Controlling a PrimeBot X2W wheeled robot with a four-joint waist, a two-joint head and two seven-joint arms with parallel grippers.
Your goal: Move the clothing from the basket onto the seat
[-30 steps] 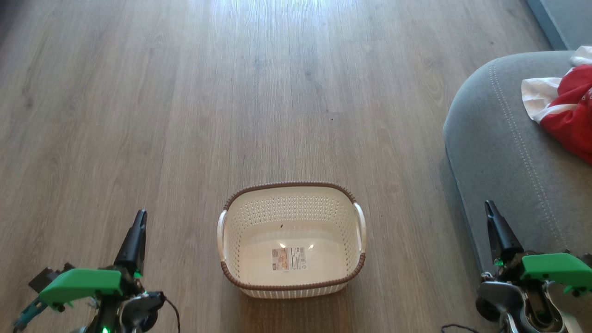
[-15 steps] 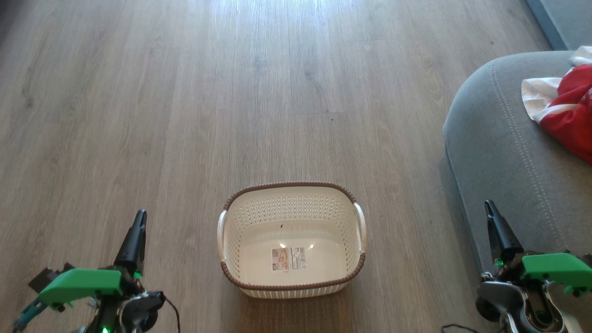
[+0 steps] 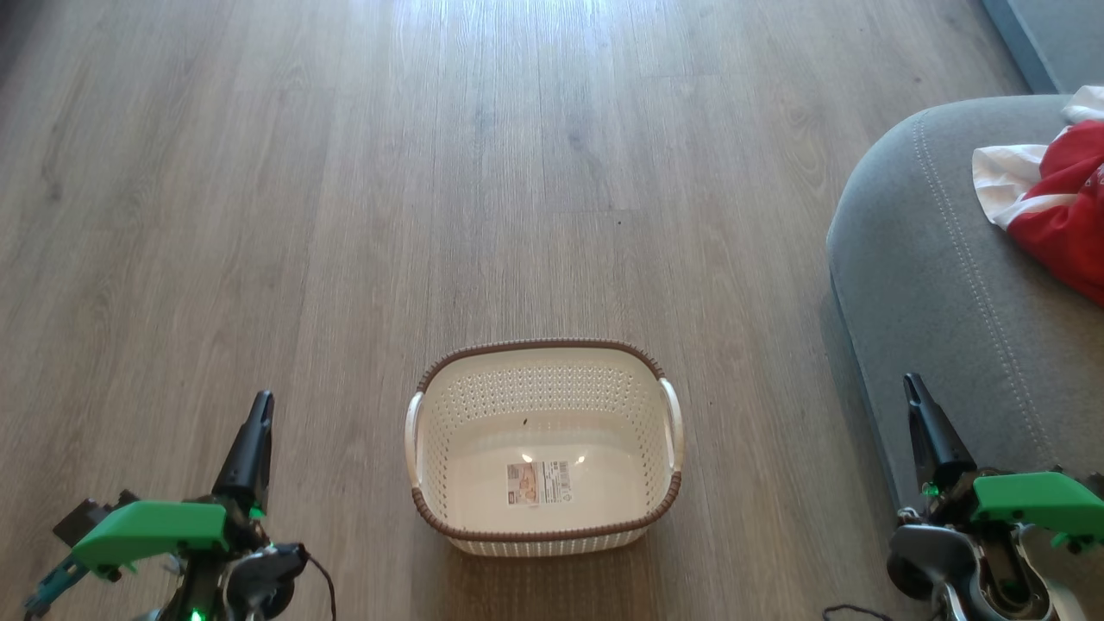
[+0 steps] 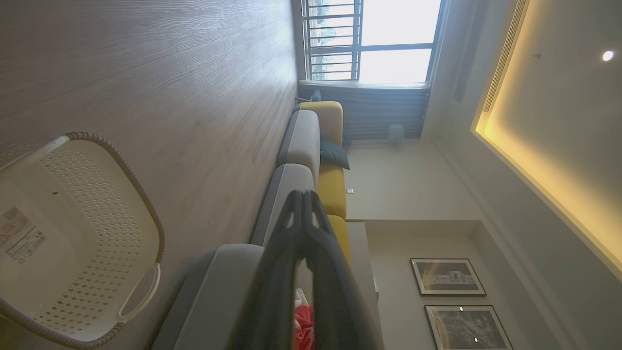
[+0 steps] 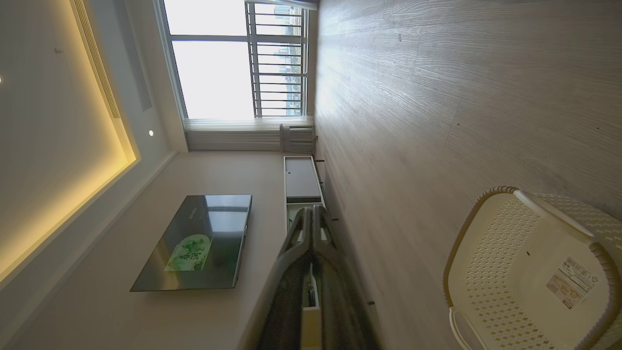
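The basket is shown empty on the floor, near centre, the clothing is heaped on the seat at far right, and the left tool and right tool are kept pressed together, nothing having shifted, so the task is judged complete.

Not much to read here tbh. The only real label is a sticker on the inside floor of the basket. It's pale, with a little picture at one end, a barcode at the other and a small triangle symbol beside it, clearest from the wrist cameras. The print is way too small to make out, and so are the barcode digits. The TV screen has a green picture with a couple of big dark characters on it, but they're sideways and blurry, so I can't read those either.
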